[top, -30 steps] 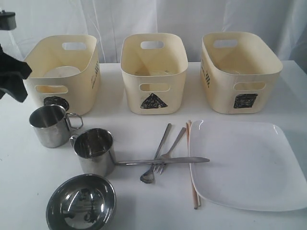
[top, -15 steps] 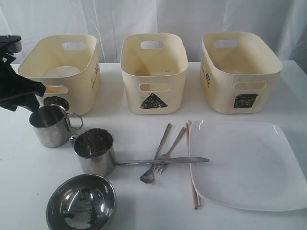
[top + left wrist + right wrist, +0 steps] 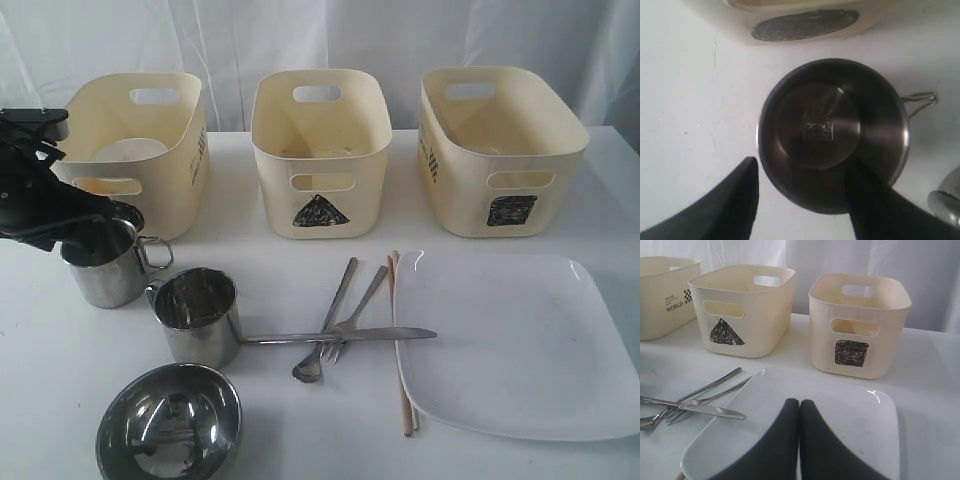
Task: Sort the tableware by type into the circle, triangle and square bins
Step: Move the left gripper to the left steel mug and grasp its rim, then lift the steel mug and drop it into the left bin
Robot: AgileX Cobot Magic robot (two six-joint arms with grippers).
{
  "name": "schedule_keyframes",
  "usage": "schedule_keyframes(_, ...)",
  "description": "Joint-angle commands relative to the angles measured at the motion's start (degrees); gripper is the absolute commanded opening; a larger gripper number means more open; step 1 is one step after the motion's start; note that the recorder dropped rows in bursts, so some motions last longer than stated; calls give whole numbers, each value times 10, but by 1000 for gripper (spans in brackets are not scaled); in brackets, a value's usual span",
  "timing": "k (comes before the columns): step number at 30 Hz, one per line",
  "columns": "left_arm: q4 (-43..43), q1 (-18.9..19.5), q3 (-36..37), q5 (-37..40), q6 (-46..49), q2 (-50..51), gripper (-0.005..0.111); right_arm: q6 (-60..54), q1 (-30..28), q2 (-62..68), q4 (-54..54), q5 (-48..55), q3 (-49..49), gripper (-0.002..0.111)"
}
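At the far left of the counter [image 3: 260,250], the left hand [image 3: 105,222] hangs over the rear steel mug [image 3: 100,278], which stands upright just in front of the circle bin [image 3: 165,195]. In the left wrist view the hand [image 3: 802,162] is released. One finger [image 3: 737,200] is outside the rear steel mug's [image 3: 832,115] rim and the other lies over its inside. From that angle I cannot tell whether either finger touches the steel, so nothing reads as grasped.

The white bowl [image 3: 130,150] lies inside the circle bin. The front steel mug [image 3: 198,318] stands upright near the first, closer to the camera, and the steel bowl [image 3: 170,422] sits nearest the front edge.

The triangle bin [image 3: 320,165] is at the middle of the back row. In front of it the spoon [image 3: 325,325] and fork [image 3: 358,308] lie side by side. The knife [image 3: 340,337] lies across both, its handle end at the front steel mug and its blade tip over the white square plate. The chopsticks lie along the left edge of the white square plate [image 3: 510,340], partly tucked under it.

The square bin [image 3: 505,170] stands at the back right, behind the plate. The right hand [image 3: 800,404] is clenched with its fingers pressed together and nothing between them. It is poised above the plate [image 3: 850,405] in the right wrist view.
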Motion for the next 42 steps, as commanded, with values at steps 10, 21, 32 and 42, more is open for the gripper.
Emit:
schedule_keyframes(10, 38, 9, 4, -23, -12, 25, 57, 2, -4, -4, -2, -4, 4, 0)
schedule_keyframes(21, 40, 9, 4, -37, -12, 78, 64, 2, -4, -4, -2, -4, 4, 0)
schedule_keyframes(32, 39, 9, 4, -12, -14, 77, 5, 2, -4, -4, -2, -4, 4, 0)
schedule_keyframes(42, 52, 9, 4, 57, -9, -4, 0, 2, -4, -4, -2, -4, 4, 0)
